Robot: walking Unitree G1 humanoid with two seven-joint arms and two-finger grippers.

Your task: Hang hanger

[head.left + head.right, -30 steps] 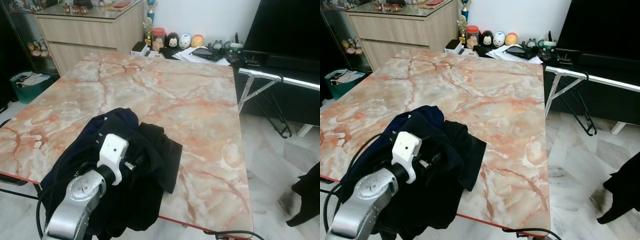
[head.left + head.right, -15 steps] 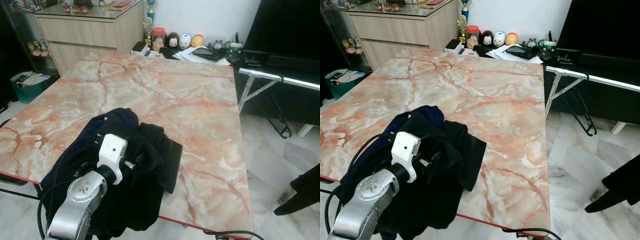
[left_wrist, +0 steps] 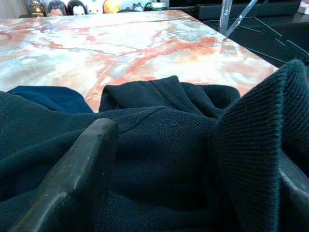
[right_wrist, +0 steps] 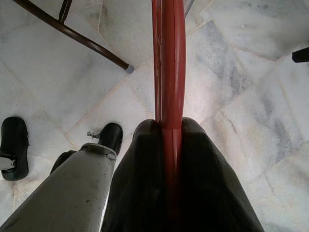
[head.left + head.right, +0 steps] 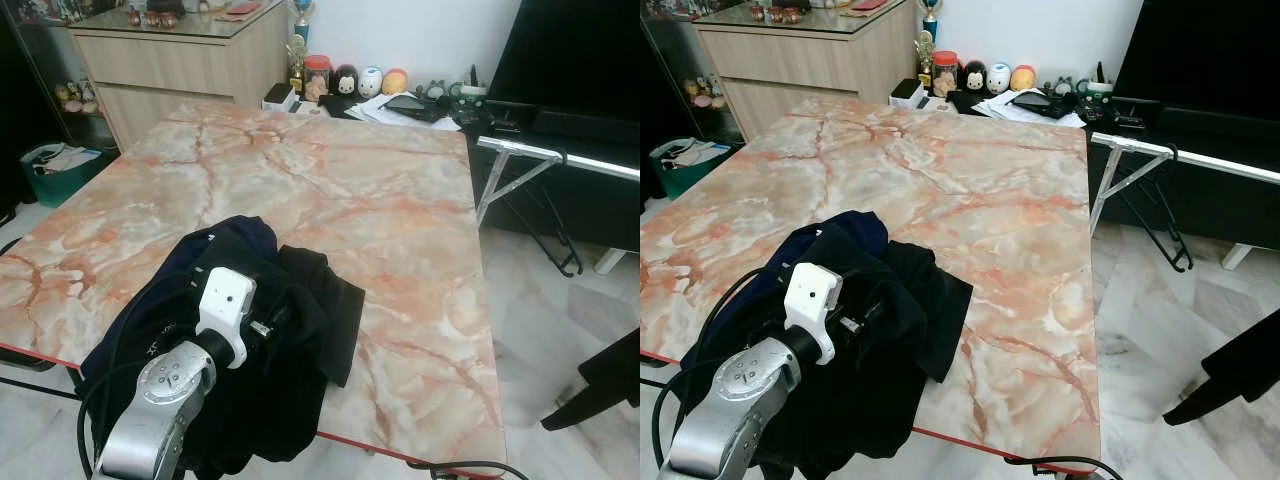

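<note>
a living room with pale marble floor tiles and a large table with a pink-and-cream marble top, edged in red along its near side.

the left gripper is pushed into a heap of dark clothing at the table's near corner; in the left wrist view its two black fingers stand apart, dark knit fabric bunched between them and folded over one of them. the silver left arm with its white wrist block rises from below into the heap. the heap reads as one navy garment and one black one, partly hanging over the table edge.

the right gripper hangs low over the floor, its two fingers closed together on a red hanger: a thin, smooth, glossy red bar running straight out from between the fingertips. a dark mass sits at the lower right edge of the head views; what it is cannot be told.

outward: a grey folding rack beside the table's far right corner, with one black hanger hanging from it. at the far end, three small round figurines, a jar, scattered papers. a light wood cabinet stands at far left, a green bag on the floor beside it.
</note>
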